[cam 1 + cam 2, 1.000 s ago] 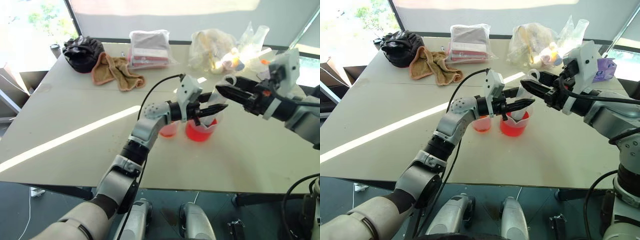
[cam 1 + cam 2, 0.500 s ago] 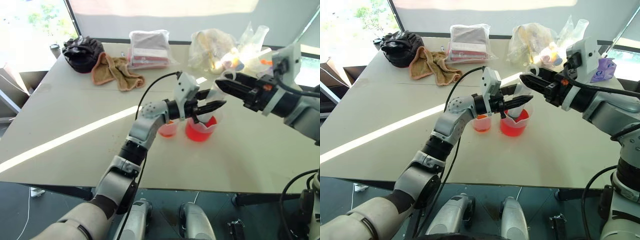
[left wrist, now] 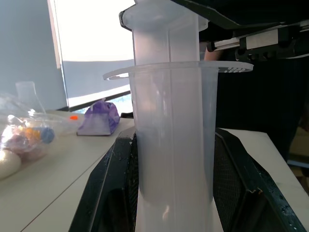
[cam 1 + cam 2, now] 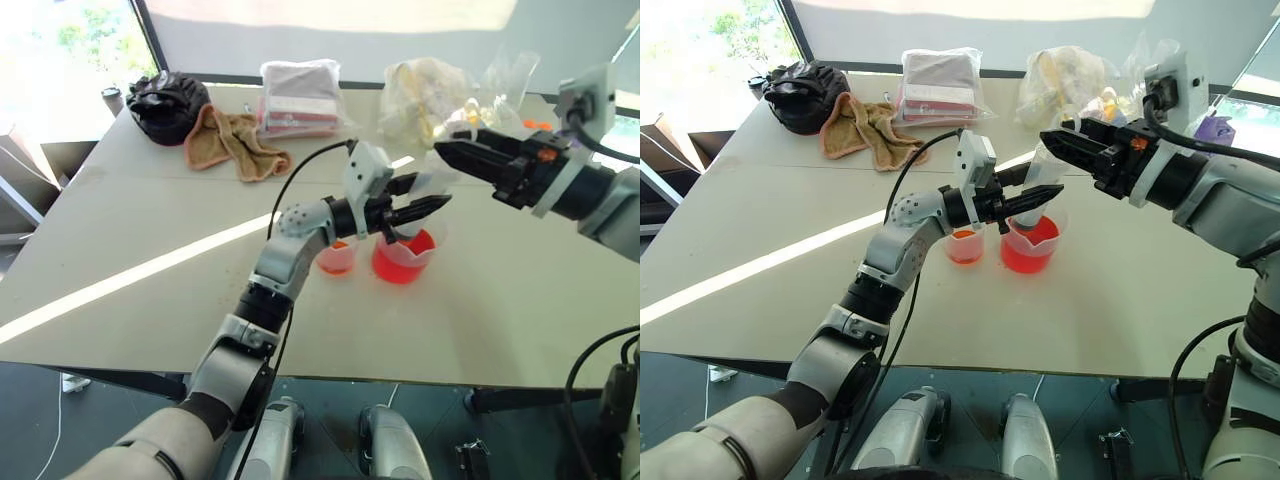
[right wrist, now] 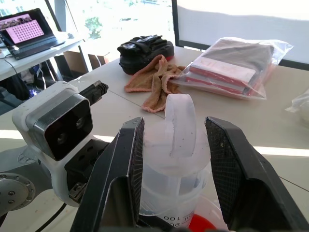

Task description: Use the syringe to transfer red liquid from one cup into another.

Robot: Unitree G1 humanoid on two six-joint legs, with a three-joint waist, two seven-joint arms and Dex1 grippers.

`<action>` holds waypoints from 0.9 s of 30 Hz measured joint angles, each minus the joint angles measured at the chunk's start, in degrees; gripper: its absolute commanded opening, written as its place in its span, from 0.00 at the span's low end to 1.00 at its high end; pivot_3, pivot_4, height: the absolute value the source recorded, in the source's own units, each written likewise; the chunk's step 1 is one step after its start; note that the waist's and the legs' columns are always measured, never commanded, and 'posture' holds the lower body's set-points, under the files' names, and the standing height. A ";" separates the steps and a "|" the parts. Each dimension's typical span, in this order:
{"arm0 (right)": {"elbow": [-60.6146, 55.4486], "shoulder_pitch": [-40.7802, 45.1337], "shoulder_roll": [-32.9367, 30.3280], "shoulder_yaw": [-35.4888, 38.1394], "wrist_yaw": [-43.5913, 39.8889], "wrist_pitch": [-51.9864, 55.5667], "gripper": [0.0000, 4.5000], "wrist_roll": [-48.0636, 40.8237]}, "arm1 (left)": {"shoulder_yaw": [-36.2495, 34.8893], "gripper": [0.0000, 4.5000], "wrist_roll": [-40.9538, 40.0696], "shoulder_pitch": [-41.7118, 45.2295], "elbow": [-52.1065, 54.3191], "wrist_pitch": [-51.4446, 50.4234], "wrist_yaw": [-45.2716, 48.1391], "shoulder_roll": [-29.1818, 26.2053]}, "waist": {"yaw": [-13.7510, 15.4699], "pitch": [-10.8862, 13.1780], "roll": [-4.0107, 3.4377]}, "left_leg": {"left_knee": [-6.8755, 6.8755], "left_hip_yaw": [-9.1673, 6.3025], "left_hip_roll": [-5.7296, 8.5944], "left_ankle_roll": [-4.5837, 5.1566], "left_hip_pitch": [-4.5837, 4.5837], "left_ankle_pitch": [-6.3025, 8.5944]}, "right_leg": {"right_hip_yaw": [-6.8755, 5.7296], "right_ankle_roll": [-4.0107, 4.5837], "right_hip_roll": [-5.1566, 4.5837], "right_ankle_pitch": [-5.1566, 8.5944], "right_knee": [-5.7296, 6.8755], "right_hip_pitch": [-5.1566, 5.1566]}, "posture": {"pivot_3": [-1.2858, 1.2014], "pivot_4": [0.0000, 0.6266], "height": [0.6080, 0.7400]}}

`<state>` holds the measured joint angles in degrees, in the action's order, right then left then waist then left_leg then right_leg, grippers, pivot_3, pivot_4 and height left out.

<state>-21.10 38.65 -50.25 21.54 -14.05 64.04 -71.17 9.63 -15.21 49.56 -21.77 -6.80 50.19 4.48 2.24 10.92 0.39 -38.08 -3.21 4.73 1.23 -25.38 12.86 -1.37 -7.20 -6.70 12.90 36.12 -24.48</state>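
The syringe (image 4: 1038,188) stands upright with its lower end in the spouted cup (image 4: 403,258), which holds red liquid (image 4: 1028,258). My left gripper (image 4: 413,211) is shut on the clear barrel (image 3: 169,145), reaching in from the left. Over it, my right gripper (image 4: 450,153) comes in from the right and is shut on the white plunger's looped top (image 5: 179,126), one finger on each side. The plunger stands pulled out above the barrel's flange. The smaller cup (image 4: 337,258), also with red liquid, sits just left of the beaker. The syringe's tip is hidden.
Along the table's far edge lie a black bag (image 4: 165,105), a tan towel (image 4: 232,142), a plastic bag of folded cloth (image 4: 298,97) and a clear bag of small items (image 4: 430,100). A purple object (image 4: 1210,128) sits at far right.
My right gripper has risen and rolled a little, drawing the plunger's top up with it. The left gripper has shifted a little, and both cups have stayed in place.
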 measured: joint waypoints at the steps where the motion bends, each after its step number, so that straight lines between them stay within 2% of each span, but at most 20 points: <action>1: 0.09 0.16 -0.38 0.00 -0.26 0.00 0.31 -0.06 | 0.03 0.33 -0.02 -0.01 0.10 -0.03 0.00 0.01 | -0.02 0.00 0.00 | 0.00 0.00 0.00 0.00 0.00 0.00 | 0.00 0.00 0.00 0.00 0.00 0.00 | 0.52 0.24 1.00; 22: 2.23 1.15 -2.65 -0.01 -4.02 -0.02 0.31 0.03 | 0.80 0.33 -0.24 -1.53 0.23 -0.05 0.04 0.19 | 0.00 0.00 0.00 | 0.00 0.00 -0.01 0.01 0.00 0.01 | 0.00 0.00 0.00 0.00 -0.01 0.00 | 0.52 0.24 1.00; 24: 2.23 1.15 -2.64 -0.01 -4.04 -0.02 0.54 0.02 | 0.81 0.33 -0.23 -1.53 0.21 -0.10 0.04 0.18 | 0.00 0.00 0.00 | 0.00 0.00 0.00 0.01 0.00 0.01 | 0.00 0.00 -0.01 0.00 -0.01 0.00 | 0.52 0.24 1.00; 26: 2.16 1.41 -2.60 0.74 -4.23 -1.02 0.71 -0.42 | 1.63 0.33 0.51 -1.69 -0.38 -0.58 0.37 -0.11 | 0.06 -0.01 -0.02 | 0.00 0.00 0.00 0.02 0.00 0.01 | 0.00 0.01 -0.01 0.00 -0.02 0.00 | 0.52 0.24 1.00; 27: 2.05 1.87 -2.66 1.57 -4.30 -1.54 0.71 -0.53 | 2.41 0.33 0.96 -2.19 -1.16 -0.92 0.43 -0.01 | 0.07 -0.01 -0.01 | 0.00 0.00 0.00 0.02 -0.01 0.01 | -0.01 0.00 -0.01 0.00 -0.02 0.01 | 0.52 0.24 1.00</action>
<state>-19.06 40.51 -52.91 23.11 -18.35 62.50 -71.69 12.04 -14.25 47.37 -22.93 -7.73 50.62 4.46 2.31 10.91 0.38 -38.08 -3.21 4.73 1.26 -25.39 12.87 -1.38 -7.20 -6.71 12.90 36.10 -24.47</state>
